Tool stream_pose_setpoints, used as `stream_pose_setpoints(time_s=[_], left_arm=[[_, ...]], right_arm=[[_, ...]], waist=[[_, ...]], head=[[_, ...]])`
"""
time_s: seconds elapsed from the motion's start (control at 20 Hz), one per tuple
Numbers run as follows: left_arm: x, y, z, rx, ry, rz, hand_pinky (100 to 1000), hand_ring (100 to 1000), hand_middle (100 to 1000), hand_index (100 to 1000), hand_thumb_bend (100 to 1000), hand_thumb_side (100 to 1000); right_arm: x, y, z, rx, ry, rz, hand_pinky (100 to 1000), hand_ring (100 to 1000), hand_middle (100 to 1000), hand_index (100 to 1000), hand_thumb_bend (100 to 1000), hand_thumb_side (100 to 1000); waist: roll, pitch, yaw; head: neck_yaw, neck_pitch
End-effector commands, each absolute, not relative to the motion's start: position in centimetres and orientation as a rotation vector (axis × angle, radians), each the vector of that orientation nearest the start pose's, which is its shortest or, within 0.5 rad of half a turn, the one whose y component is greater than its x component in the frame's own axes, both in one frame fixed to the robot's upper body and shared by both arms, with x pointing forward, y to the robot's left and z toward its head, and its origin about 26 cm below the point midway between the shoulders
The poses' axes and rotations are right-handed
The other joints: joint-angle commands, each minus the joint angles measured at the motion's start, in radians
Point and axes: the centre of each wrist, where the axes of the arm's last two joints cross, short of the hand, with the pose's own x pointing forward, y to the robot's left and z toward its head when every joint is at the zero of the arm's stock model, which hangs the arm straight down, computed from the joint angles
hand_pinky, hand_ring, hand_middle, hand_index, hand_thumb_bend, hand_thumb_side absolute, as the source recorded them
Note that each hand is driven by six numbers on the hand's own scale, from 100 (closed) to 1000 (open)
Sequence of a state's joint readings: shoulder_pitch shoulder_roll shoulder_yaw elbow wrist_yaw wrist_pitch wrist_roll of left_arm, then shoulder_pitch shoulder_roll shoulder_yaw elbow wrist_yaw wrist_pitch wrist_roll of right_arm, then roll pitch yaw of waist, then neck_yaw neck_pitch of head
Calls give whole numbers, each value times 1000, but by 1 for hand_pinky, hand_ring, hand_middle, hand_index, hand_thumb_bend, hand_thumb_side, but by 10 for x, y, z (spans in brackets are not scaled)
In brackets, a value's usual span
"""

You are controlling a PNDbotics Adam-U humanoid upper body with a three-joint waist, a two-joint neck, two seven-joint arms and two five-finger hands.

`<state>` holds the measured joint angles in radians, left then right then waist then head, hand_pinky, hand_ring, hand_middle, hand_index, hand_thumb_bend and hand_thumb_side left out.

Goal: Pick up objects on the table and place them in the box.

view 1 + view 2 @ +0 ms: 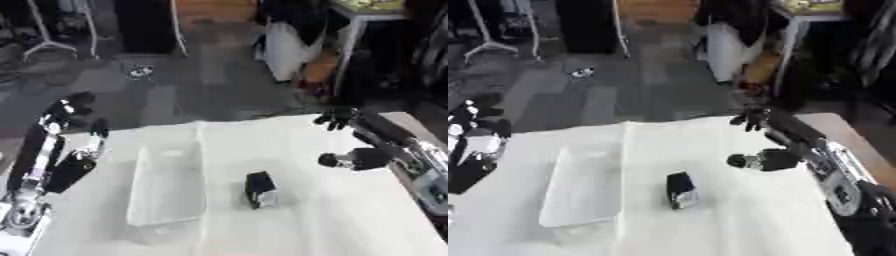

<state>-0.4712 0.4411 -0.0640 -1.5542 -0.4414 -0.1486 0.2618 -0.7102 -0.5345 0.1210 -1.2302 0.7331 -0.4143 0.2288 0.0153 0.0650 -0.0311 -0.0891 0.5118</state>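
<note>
White table (350, 220): clear box (166, 185), black-silver obj (261, 190)

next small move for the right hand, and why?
Probably lower the right hand toward the black object and bring it left. The hand hangs open above the cloth, holding nothing, to the object's right; the object stands untouched beside the clear box. The left hand is left of the box.

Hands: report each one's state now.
Left hand: open; holds nothing visible.
Right hand: open, empty, above the table.
</note>
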Motion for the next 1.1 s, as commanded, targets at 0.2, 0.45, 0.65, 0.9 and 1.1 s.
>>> stream_pose_setpoints(time_s=[0.2, 0.45, 0.65, 0.9, 1.1], left_arm=[[376, 292, 174, 853, -2200, -581, 648, 761, 847, 873, 100, 860], [375, 292, 173, 844, -2195, -603, 647, 761, 846, 873, 100, 861], [375, 290, 172, 833, -2196, -613, 646, 760, 846, 873, 100, 863], [375, 292, 172, 837, -2191, -610, 646, 760, 846, 873, 100, 862], [375, 289, 172, 827, -2194, -616, 646, 760, 846, 873, 100, 863]], right_arm=[[432, -317, 204, -886, -1813, 1514, 634, 659, 736, 837, 819, 1000], [444, -318, 219, -919, -1689, 1720, 690, 694, 698, 842, 886, 1000], [457, -312, 232, -921, -1583, 1880, 737, 719, 680, 841, 821, 1000], [465, -310, 238, -895, -1526, 1967, 719, 705, 646, 834, 844, 1000], [471, -309, 250, -895, -1444, 2064, 741, 721, 691, 836, 813, 1000]], waist=[[0, -17, 0], [-2, -20, 10], [0, -16, 17], [0, -16, 10], [5, -15, 22]], head=[[-6, -7], [-28, 6], [-34, -8], [-30, -9], [-30, -12]])
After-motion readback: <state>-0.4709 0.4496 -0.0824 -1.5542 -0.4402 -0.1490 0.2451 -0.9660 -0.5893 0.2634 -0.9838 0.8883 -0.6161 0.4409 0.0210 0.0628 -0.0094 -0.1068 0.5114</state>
